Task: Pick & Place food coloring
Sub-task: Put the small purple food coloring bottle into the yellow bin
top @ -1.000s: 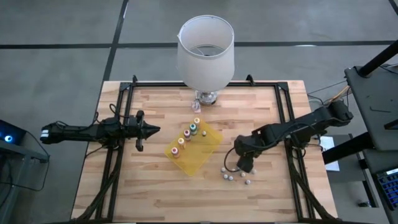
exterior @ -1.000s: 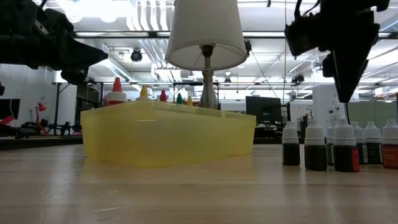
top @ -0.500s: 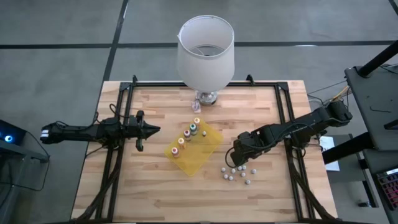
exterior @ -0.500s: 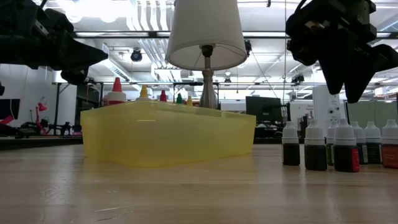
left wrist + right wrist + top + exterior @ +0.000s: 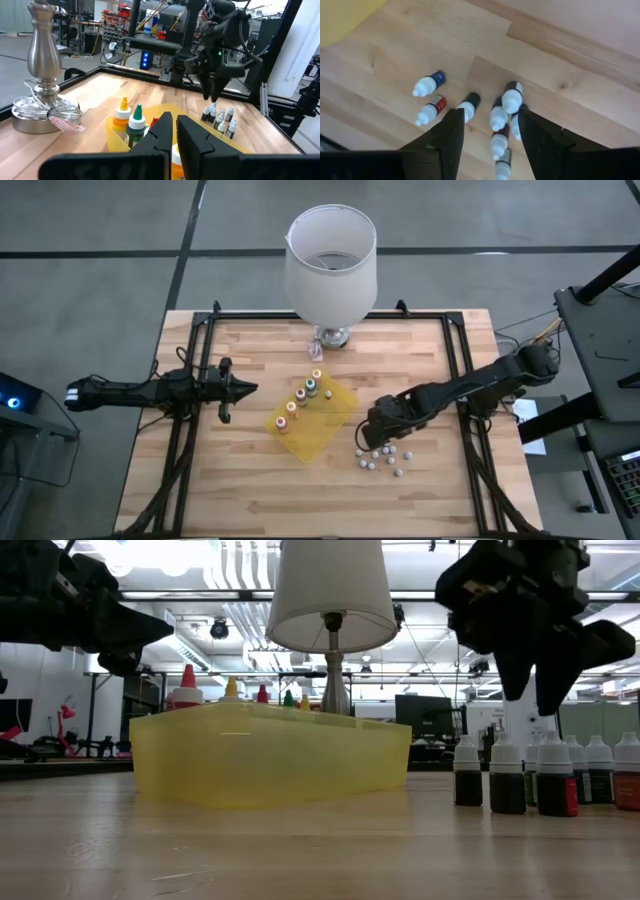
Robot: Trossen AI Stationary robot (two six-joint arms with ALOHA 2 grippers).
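— Where is the food coloring?

— In two groups. Five coloured-cap bottles stand upright in a row inside the yellow tray, near the middle of the wooden surface. A loose cluster of white-capped dropper bottles stands directly on the surface, near the tray on the right arm's side. In the low view they are dark little bottles standing upright, close together.

— And the right gripper?

— It hangs over that cluster, at the edge nearer the tray. The low view shows its tips above the white caps, apart from them. In the right wrist view its two fingers are partly open, pointing down, and a few of the dropper bottles show in the gap between them. Nothing is gripped.

— Are any of those bottles under the gripper lying down?

— I cannot tell from above. Those in the low view are all upright.

— The left gripper?

— It waits over the left part of the surface, level and pointing toward the tray, well apart from it. Its fingers are pressed together on nothing.

— Anything else on the surface?

— A lamp with a white shade and a metal base at the far edge, behind the tray, with its cord coiled at the foot.
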